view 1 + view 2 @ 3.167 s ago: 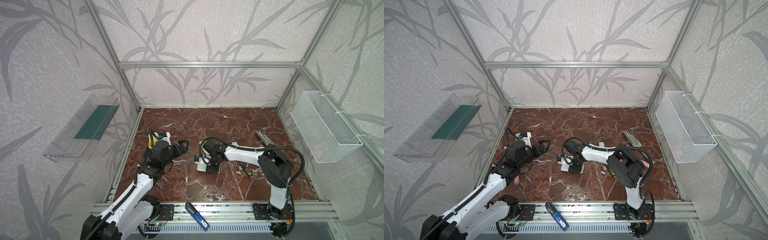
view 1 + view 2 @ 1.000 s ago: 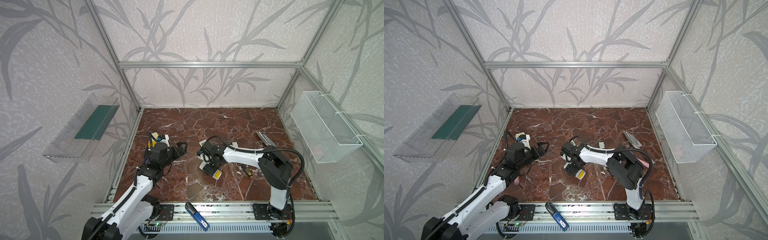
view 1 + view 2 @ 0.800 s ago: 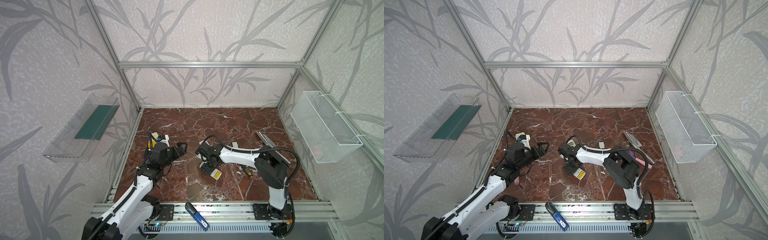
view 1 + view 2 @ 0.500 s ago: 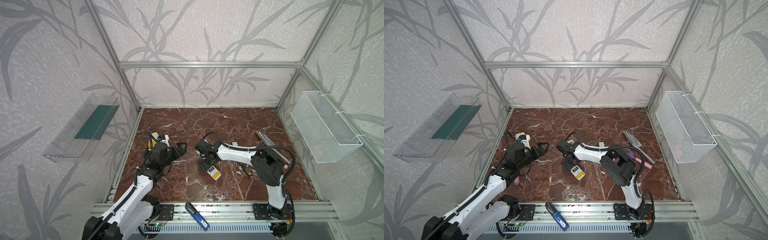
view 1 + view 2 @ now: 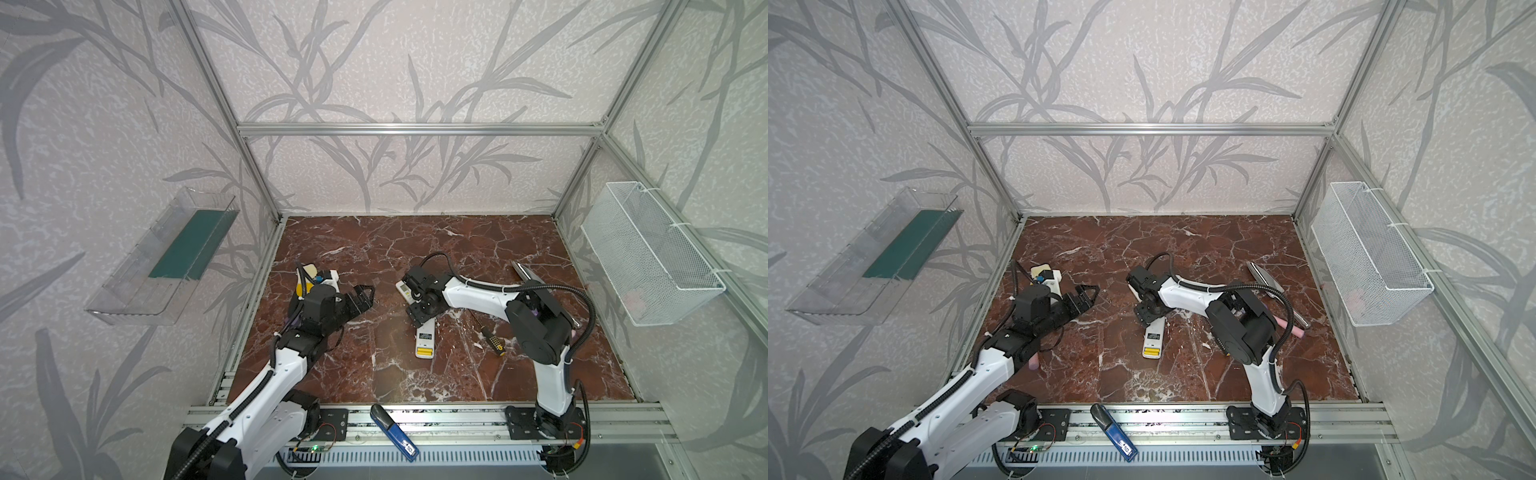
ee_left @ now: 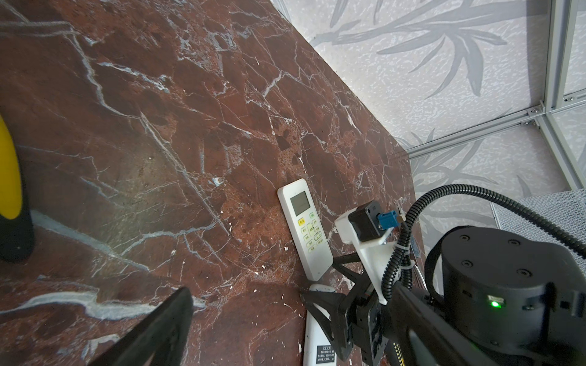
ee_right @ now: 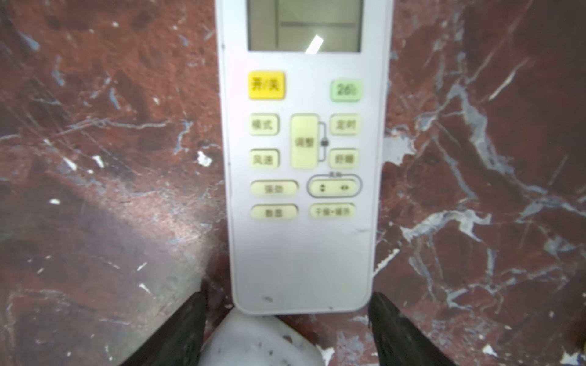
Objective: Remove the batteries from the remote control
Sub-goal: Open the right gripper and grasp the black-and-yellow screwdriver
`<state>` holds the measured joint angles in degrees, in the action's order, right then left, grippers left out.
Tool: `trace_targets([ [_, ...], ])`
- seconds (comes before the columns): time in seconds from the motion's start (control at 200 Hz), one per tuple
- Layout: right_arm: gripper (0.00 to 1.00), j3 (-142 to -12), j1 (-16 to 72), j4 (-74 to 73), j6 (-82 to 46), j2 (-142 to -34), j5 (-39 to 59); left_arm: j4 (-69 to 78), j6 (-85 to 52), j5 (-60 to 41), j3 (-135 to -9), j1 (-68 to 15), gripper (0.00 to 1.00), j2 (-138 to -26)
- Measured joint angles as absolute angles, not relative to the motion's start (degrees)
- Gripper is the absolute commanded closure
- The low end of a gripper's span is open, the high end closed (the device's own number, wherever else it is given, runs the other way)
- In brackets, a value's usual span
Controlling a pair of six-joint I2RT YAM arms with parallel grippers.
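**Right gripper drawn back off the face-down remote**

Since the earlier top views the right gripper (image 5: 417, 305) has pulled away toward the far end of the face-down remote (image 5: 424, 338), which now lies uncovered on the marble table (image 5: 478, 237); the left arm has hardly shifted.

In both top views two arms reach in from the front rail; the right one rises to a high bent elbow, its forearm runs low to the far end of the face-down remote, and its gripper tips down there; the left one stretches low, and its left gripper (image 5: 368, 299) points at that remote from well apart, jaws spread wide and empty. Two white remotes lie end to end; the face-up remote (image 5: 402, 288) sits just beyond the face-down one. The yellow batteries (image 5: 424, 353) show as one yellow block in the near end of the face-down remote (image 5: 1152, 336); I cannot count them. One screwdriver (image 5: 492, 340) lies near it, on the right arm's side.

In the left wrist view both remotes show, with the right gripper over the spot where they meet.

In the right wrist view the jaws stand wide and hold nothing; the fingertips (image 7: 190, 317) flank the near end of the face-up remote (image 7: 301, 253), and the rounded end of the face-down remote sits just behind it.
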<state>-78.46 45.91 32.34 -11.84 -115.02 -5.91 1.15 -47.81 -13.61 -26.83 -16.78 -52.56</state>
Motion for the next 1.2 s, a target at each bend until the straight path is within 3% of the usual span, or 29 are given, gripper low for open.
trace_targets([
  [0.395, 0.21, -67.51, 41.89, 32.58, -9.3, -96.05, -2.0, 0.4, -46.11, -16.34, -28.91, -16.75, 0.01, -56.4],
  [0.565, 0.27, -66.46, 36.16, 37.19, -7.05, -88.49, -3.49, 0.51, -44.82, -18.57, -30.61, -16.75, 0.02, -57.25],
  [0.7, 0.33, -65.17, 31.7, 42.72, -6.85, -86.08, -4.78, 0.69, -44.49, -19.77, -30.92, -16.75, 0.02, -57.6],
  [1.2, 0.33, -49.67, 26.24, 46.74, -17.74, -83.18, -0.32, 1.39, -44.49, -22.24, -30.92, -16.75, 0.03, -59.09],
])
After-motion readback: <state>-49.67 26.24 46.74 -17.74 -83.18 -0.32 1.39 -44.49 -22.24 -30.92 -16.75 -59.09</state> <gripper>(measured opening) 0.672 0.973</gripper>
